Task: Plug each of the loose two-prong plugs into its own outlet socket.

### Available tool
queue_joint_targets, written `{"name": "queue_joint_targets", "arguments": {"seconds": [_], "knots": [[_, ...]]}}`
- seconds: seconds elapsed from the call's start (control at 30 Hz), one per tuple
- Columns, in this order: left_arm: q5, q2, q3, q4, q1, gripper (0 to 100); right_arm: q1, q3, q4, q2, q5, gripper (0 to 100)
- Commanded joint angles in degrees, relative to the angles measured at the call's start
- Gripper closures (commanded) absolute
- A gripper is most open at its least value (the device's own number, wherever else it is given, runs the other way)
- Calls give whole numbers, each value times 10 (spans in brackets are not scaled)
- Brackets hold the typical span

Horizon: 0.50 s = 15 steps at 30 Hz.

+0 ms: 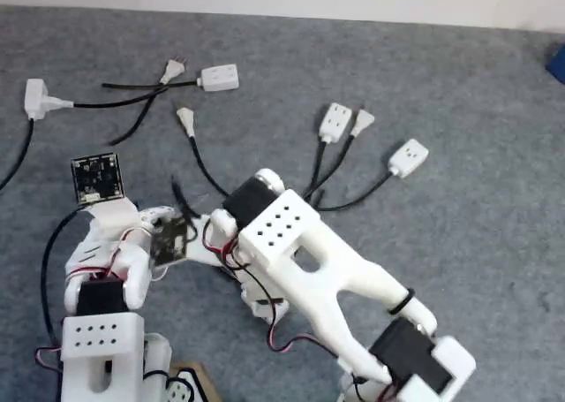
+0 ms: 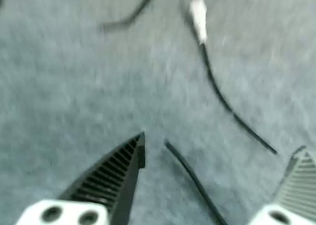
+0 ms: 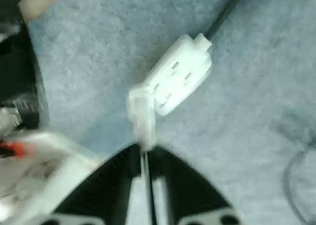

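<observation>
- Saw right gripper clamped shut on a white plug in right wrist view.
- Noted white plug's front end touching the near end of an outlet socket, socket lying flat with slots facing up; couldn't confirm prongs seated in any slot.
- Traced a black cable leaving the far end of that outlet socket.
- Found left gripper spread wide, holding nothing, low over the grey worktop.
- Spotted a cable end on the worktop between its fingers, touching neither.
- Spotted a loose plug further ahead of left gripper, flat on the worktop, black lead trailing back toward the gripper.
- In high view, saw right arm stretched across toward left arm, wrists close together near the middle of the worktop.
- Logged the other hardware beyond the arms, all flat on the worktop:
- Second plug near upper socket, not plugged in.
- Third plug just beside middle socket.
- Lone socket further right, apart from any plug.
- Edge socket at far left, with a white plug in its side.
</observation>
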Motion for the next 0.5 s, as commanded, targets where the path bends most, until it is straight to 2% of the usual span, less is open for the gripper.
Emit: {"name": "queue_joint_targets", "arguments": {"seconds": [0.0, 0.13, 0.27, 0.47], "knots": [[6, 0, -15, -15, -32, 568, 7, -44, 1, -9, 83, 991], [7, 0, -15, -36, -67, 568, 10, -43, -2, -8, 137, 991], [42, 0, -29, -36, -109, 568, 24, -46, -2, -8, 138, 991], [102, 0, -69, -33, -257, 568, 80, -48, -4, -8, 139, 991]]}}
